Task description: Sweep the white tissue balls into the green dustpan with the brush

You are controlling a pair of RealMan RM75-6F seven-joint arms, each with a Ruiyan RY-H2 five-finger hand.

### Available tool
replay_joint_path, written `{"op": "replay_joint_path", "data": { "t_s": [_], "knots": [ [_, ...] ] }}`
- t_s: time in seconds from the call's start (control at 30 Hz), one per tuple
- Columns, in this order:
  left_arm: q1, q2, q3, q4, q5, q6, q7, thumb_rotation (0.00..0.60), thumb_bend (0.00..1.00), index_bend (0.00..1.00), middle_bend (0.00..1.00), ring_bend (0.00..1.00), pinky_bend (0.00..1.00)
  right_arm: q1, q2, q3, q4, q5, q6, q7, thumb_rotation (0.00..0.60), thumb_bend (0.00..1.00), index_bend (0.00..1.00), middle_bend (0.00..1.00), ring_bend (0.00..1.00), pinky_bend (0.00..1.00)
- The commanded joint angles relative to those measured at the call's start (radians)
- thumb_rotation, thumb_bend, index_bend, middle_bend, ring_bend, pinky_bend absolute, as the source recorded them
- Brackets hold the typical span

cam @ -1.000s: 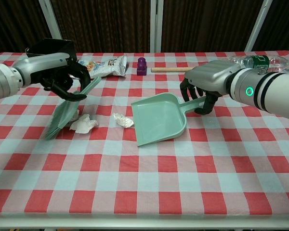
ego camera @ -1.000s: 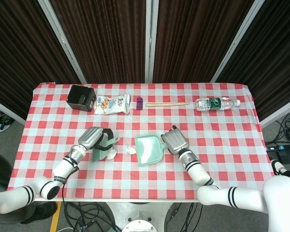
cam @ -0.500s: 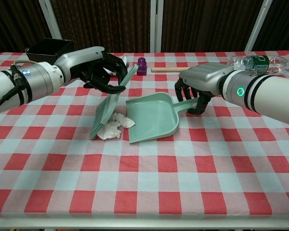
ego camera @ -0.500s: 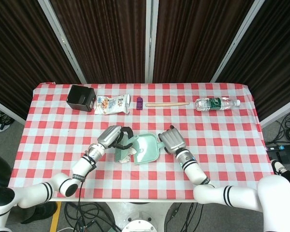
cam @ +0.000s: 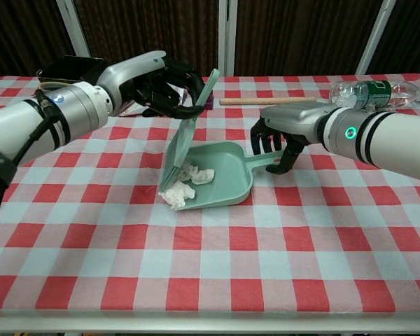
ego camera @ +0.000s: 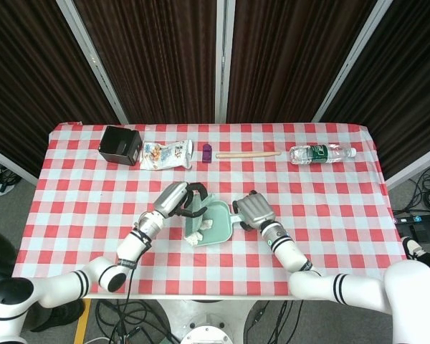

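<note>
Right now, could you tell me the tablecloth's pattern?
Red-and-white checks on the tablecloth, clearest in the chest view.

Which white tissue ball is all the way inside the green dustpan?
The crumpled white tissue ball farther in, lying on the green plastic dustpan. The other white tissue ball hangs over the dustpan's front lip, by the green brush.

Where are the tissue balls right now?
Mid-table in the chest view: one tissue ball lies inside the green dustpan, the other tissue ball sits at its front lip beside the brush.

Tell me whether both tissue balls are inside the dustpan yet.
Not both. One tissue ball lies inside the green dustpan; the other tissue ball sits at its front lip, beside the brush.
</note>
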Motion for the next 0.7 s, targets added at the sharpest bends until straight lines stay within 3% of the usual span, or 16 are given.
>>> {"op": "replay_joint_path", "data": {
  "t_s": [0.03,0.33,0.7],
  "knots": [
    [0.032,0.044,0.017,-0.042,-0.002,0.026,0.028,0.6,0.48,0.59,0.57,0.78,0.91,0.002,0.013,-0.007,0.0,-0.019,-0.005,0.007,0.6,0.4,0.72,0.62,0.4,0.2],
    [0.159,0.128,0.069,-0.183,-0.08,0.099,0.098,0.6,0.49,0.58,0.57,0.78,0.91,0.02,0.014,-0.031,0.007,-0.022,-0.012,-0.009,0.6,0.4,0.72,0.62,0.4,0.2],
    [0.165,-0.03,0.063,-0.089,-0.042,0.175,0.119,0.6,0.5,0.58,0.57,0.78,0.91,0.04,0.004,-0.029,0.003,0.015,-0.004,-0.016,0.6,0.4,0.72,0.62,0.4,0.2]
  ]
}}
